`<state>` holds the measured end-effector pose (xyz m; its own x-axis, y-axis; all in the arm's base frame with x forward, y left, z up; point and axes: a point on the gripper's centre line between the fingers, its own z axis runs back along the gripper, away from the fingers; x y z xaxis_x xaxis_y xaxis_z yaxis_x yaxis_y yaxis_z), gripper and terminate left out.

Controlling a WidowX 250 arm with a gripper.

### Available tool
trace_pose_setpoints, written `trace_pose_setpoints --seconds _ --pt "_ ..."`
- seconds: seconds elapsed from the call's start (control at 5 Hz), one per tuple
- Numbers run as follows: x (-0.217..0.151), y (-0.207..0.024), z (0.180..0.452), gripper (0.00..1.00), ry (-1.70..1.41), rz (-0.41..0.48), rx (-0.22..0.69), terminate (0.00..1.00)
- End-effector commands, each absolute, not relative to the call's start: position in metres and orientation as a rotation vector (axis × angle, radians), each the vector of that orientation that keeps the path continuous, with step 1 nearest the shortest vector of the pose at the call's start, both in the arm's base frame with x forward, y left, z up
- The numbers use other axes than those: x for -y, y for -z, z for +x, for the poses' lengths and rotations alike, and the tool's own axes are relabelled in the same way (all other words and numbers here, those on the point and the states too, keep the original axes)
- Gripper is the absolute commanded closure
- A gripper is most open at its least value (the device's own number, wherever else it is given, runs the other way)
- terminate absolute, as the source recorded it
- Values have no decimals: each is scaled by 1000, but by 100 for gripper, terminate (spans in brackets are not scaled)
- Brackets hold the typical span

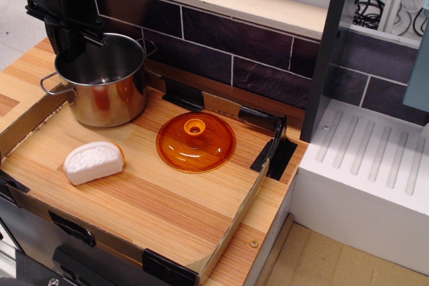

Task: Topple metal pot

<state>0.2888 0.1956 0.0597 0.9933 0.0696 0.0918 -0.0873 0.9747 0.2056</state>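
The metal pot (104, 88) stands upright just below the hand (70, 45), which apparently pinches its far rim. A weak grip could slip off, leaving the pot standing.

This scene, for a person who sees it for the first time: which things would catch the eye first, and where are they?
The shiny metal pot stands upright at the back left of the wooden tray, with the black gripper at its far rim. The orange lid lies flat in the middle, apart from the pot. A white bread-like piece lies front left.
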Motion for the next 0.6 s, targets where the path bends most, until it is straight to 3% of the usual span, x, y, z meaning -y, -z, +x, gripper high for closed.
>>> trace_pose_setpoints --seconds 0.0,0.4 --pt "-201 -106 284 100 -119 304 214 0" --pt "-184 -128 264 100 -144 395 374 0"
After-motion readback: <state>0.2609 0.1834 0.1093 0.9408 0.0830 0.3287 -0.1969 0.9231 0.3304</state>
